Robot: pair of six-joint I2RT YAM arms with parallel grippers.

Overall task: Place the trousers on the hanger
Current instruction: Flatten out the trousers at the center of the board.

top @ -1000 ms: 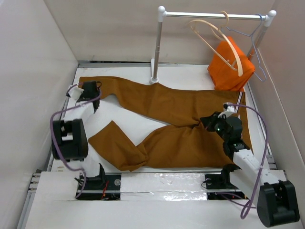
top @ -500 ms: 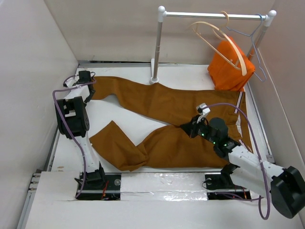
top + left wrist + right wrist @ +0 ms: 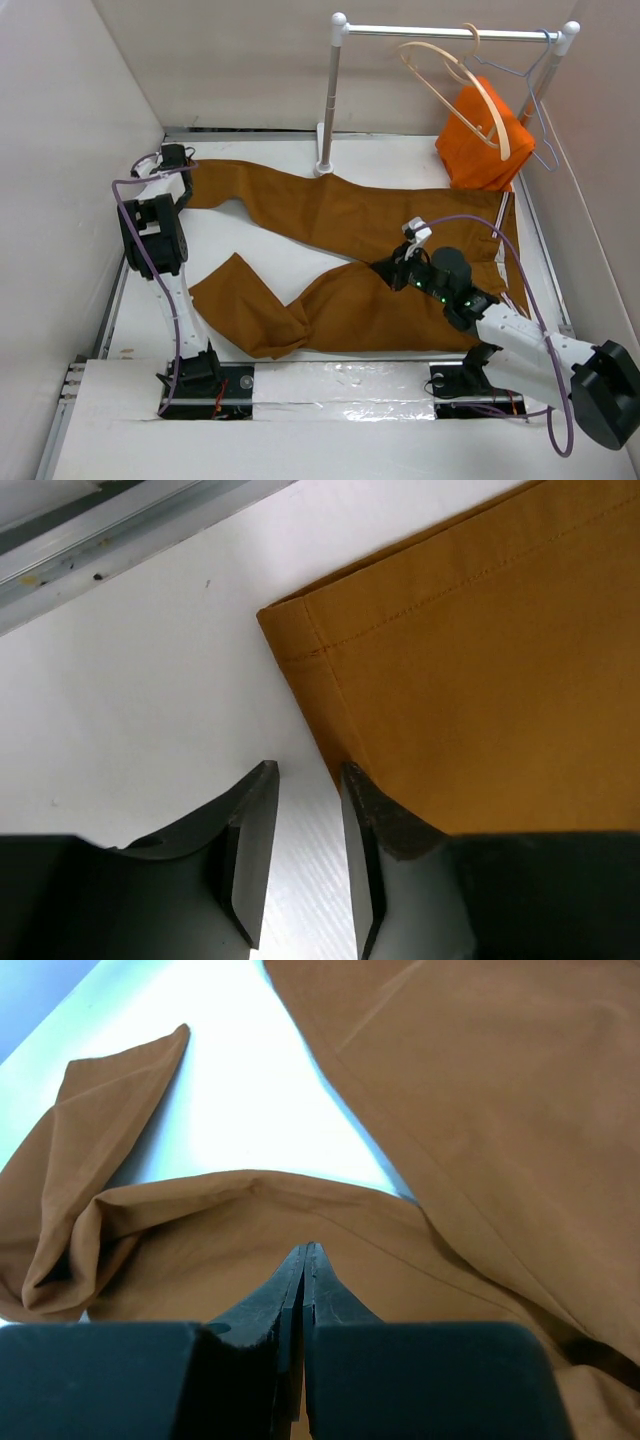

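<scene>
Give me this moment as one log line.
left tool open at hem of rust-brown cloth trousers | right tool shut above trouser crotch | pale beige wooden hanger on metal rail

The left pincer point(image 3: 172, 155) is farther out toward the far left corner of the bench point(image 3: 270, 260) than a second ago. Its arm has unfolded from a low crouch into a long reach, and it now sits at the hem of the upper leg of the trousers point(image 3: 380, 215); in the last half second it only creeps a little. The right pincer point(image 3: 385, 268) has travelled left from near the waistband side to the crotch, with its elbow swung out toward the near right corner.
</scene>
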